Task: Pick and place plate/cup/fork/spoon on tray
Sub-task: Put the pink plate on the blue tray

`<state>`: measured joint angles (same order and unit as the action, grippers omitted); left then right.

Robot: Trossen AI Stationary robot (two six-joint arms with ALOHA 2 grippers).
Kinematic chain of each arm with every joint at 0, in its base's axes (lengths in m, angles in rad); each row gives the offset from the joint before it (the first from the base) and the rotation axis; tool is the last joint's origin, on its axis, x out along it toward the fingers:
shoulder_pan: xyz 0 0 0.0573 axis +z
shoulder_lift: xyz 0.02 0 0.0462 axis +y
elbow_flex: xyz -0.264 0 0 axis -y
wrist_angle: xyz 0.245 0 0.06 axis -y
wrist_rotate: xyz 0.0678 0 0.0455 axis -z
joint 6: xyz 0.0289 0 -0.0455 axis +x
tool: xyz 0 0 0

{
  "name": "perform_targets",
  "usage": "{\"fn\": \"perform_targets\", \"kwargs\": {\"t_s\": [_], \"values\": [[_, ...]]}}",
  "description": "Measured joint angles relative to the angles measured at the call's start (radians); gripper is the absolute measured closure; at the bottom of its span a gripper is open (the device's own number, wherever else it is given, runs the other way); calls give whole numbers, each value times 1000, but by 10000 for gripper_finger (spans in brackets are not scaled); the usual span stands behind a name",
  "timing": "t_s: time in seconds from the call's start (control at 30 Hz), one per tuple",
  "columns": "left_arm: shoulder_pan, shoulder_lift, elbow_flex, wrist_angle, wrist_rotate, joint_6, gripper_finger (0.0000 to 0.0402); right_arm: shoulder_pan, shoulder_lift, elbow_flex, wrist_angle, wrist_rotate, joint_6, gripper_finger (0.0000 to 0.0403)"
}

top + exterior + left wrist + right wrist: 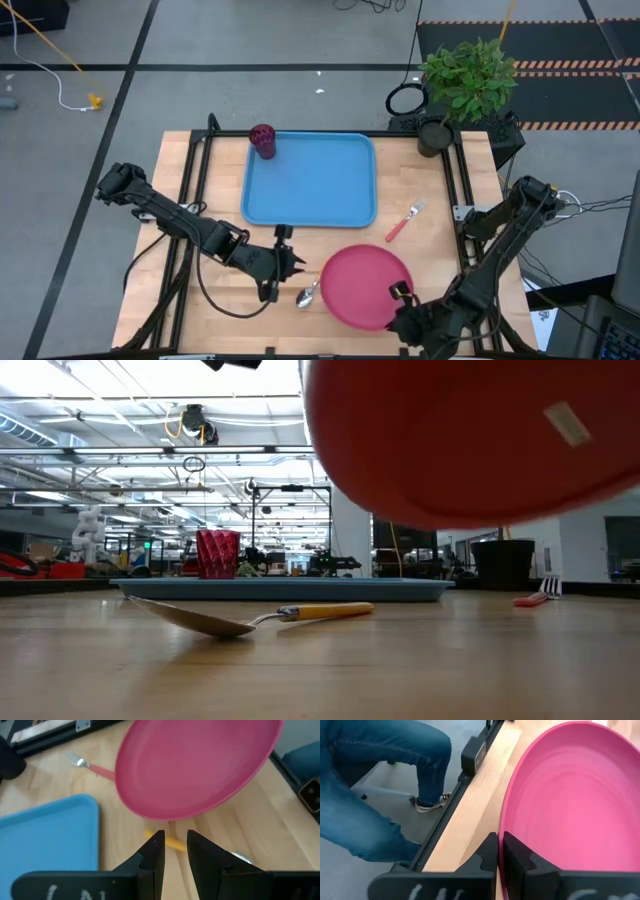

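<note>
The right tool (500, 851) is clenched on the near rim of the pink plate (366, 287), which is lifted and tilted above the tabletop (440, 200). The left tool (175, 847), partly parted and holding nothing, hovers high near the spoon (307, 296), beside the blue tray (310, 180).

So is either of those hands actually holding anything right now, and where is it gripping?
Yes. The right hand is pinching the pink plate by its rim, on the edge nearest the robot, and the plate is raised off the table. The left hand holds nothing.

Light wooden table (200, 310): blue tray (310, 180) lies towards the far edge, fork (404, 221) just beside it; orange-handled spoon (250, 619) rests near the front edge.
</note>
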<state>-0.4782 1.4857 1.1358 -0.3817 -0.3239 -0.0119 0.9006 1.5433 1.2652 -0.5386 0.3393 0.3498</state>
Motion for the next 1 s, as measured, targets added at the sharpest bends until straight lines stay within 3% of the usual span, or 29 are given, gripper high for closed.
{"fn": "perform_targets", "kwargs": {"t_s": [0.47, 1.0], "values": [[0, -4, 0, -125, -4, -141, 316, -132, 0, 24, -48, 2, -198, 403], [-40, -145, 2, -488, -337, -492, 316, -422, 0, -16, -62, -44, -549, 403]]}}
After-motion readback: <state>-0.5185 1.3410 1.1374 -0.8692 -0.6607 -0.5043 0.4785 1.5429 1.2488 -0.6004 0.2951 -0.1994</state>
